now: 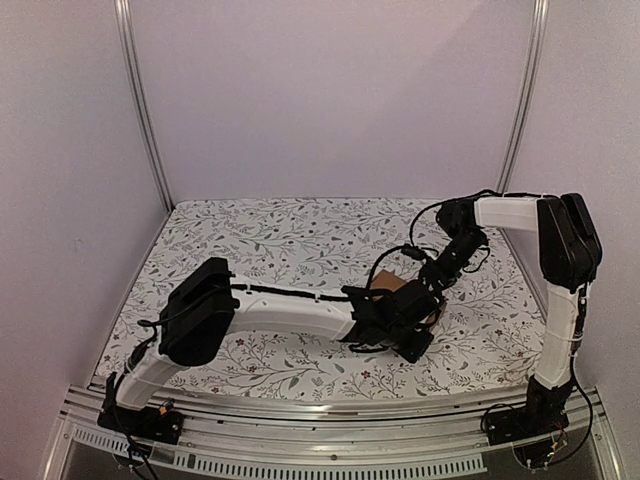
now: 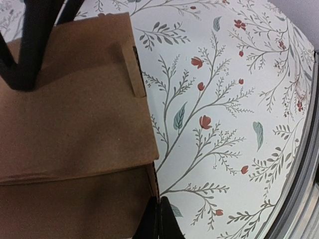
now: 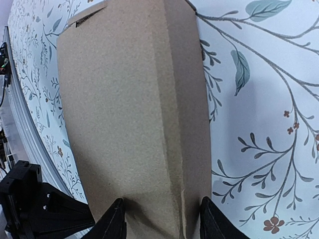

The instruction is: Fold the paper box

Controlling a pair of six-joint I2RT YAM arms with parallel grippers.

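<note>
The paper box (image 1: 393, 284) is plain brown cardboard, folded into an oblong shape, lying on the flowered table at centre right. In the left wrist view the box (image 2: 75, 114) fills the left side, and a slotted tab stands along its lid edge. My left gripper (image 2: 158, 221) is shut, pinching the thin side wall at the box's near corner. My right gripper (image 3: 163, 223) is partly open, its fingers astride the box (image 3: 129, 109). One fingertip (image 3: 113, 219) rests on the box top, the other at its side. The right gripper's fingers (image 2: 25, 50) also show in the left wrist view.
The flowered table cloth (image 1: 280, 240) stretches left and back of the box. The metal rail (image 1: 330, 412) runs along the table's near edge, well away from the box in the left wrist view (image 2: 304, 189). White walls enclose the other sides.
</note>
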